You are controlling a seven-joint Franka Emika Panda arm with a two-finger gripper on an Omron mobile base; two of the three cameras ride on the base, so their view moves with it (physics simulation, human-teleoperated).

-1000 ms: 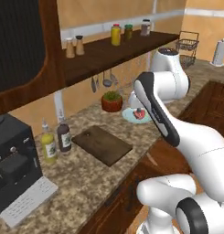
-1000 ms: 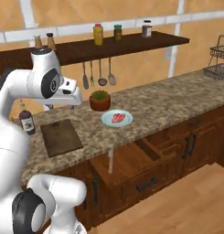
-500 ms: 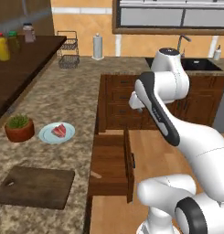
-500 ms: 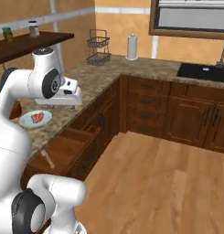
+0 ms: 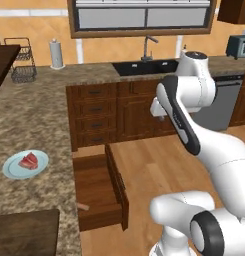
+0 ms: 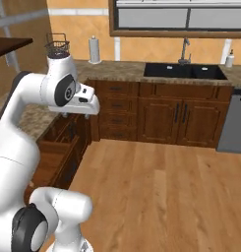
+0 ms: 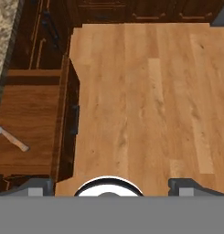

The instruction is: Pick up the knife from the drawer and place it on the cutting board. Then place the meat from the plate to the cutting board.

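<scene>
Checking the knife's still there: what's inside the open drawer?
Inside the drawer, the knife: its brown handle shows on the bottom; the counter's edge covers the blade.

drawer: matt wood | counter: speckled stone | floor: smooth wood planks

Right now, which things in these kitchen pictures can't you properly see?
- Brown wooden knife handle: the blade is cut off by the hand view's left edge; in the left base view the stone counter hides it.
- Dark brown wooden cutting board: cropped by the left base view's bottom corner.
- Pincer: fingertips barely visible, opening unclear.
</scene>
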